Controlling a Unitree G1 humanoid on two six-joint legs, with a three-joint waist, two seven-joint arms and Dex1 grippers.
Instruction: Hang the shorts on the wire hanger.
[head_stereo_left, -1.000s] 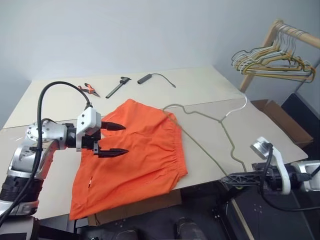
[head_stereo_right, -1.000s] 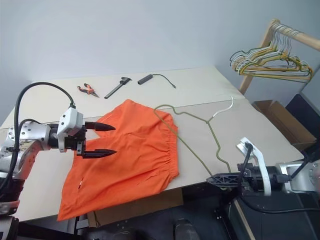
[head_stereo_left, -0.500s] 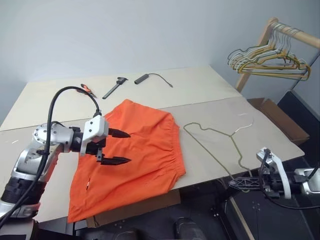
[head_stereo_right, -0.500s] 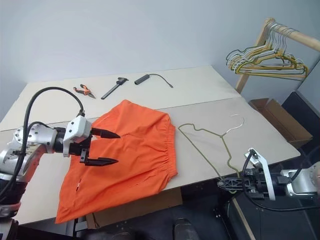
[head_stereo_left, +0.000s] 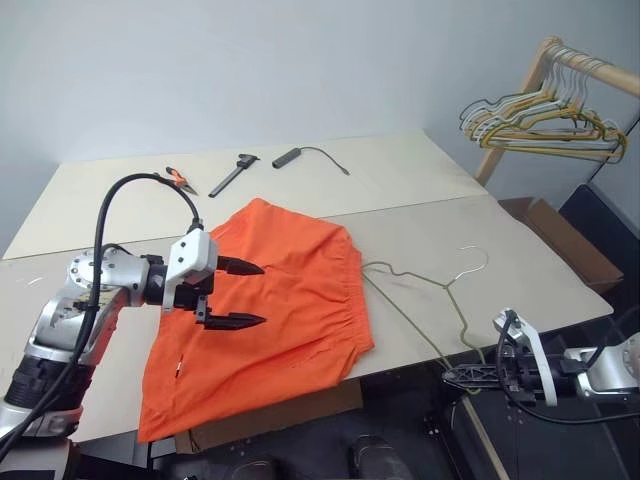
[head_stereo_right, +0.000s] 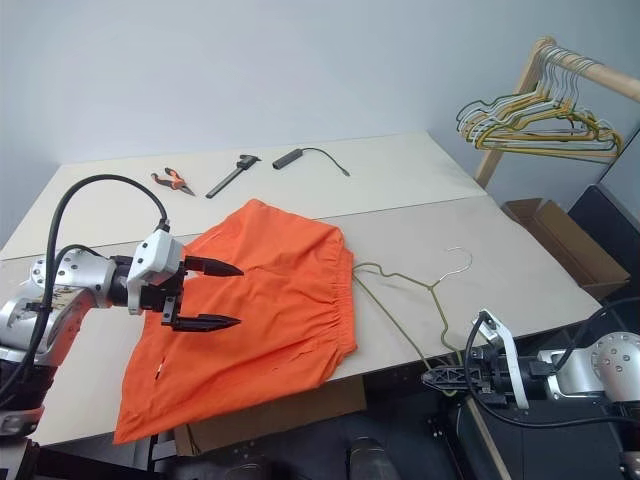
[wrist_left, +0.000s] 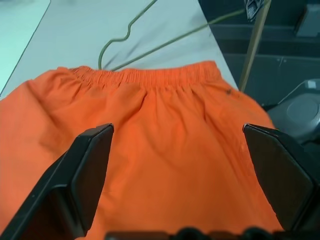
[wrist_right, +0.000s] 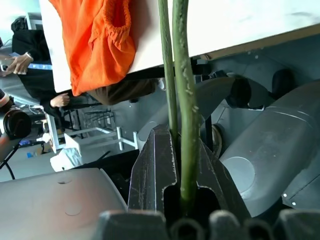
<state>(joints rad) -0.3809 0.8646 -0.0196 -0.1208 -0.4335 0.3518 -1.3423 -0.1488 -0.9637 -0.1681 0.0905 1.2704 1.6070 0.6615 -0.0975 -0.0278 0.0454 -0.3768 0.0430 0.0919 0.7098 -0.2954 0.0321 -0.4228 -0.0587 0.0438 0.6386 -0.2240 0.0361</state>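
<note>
The shorts, soft, light and floppy, lie flat on the table under the wide-open left gripper, best pinched at the elastic waistband, beside which lies the stiff, springy wire hanger, clamped at its corner by the right gripper.

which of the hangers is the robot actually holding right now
The dark olive wire hanger lying on the table, pinched by the right gripper; the others hang on the rack.

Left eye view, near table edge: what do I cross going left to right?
left gripper → shorts → wire hanger → right gripper
</note>
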